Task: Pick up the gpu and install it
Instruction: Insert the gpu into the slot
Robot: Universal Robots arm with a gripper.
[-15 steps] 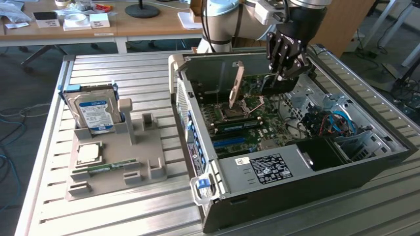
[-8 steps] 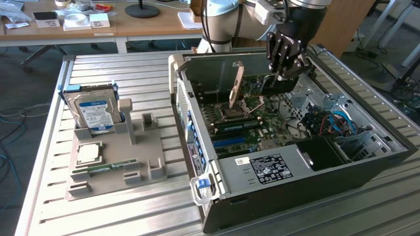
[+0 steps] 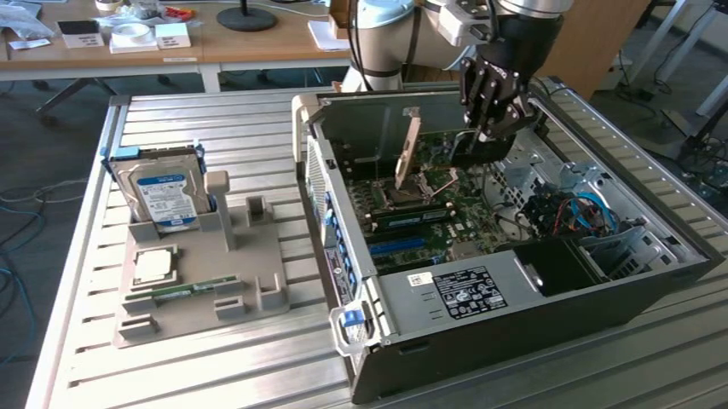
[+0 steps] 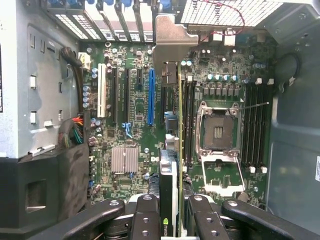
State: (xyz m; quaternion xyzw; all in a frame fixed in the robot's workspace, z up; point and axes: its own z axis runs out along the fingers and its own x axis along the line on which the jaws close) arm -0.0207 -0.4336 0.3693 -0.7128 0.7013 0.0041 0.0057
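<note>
Gpu (image 4: 169,172) clamped on edge in gripper (image 4: 169,212), inside case (image 3: 341,281) at exterior view's right, over motherboard (image 4: 125,125), just beside blue slot (image 4: 151,97). I'd keep card square to slot, press evenly.

Black gripper (image 3: 489,132) with screw-studded fingers (image 4: 145,220) on a pale grey arm (image 3: 381,34).

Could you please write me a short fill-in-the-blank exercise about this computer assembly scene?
The gripper is ___ on the gpu.
The gpu is ___ the open computer case, over the motherboard.
The hard drive stands on the grey tray at the exterior view's ___.
The motherboard's CPU socket is ___.
Missing words: shut; inside; left; empty.
</note>
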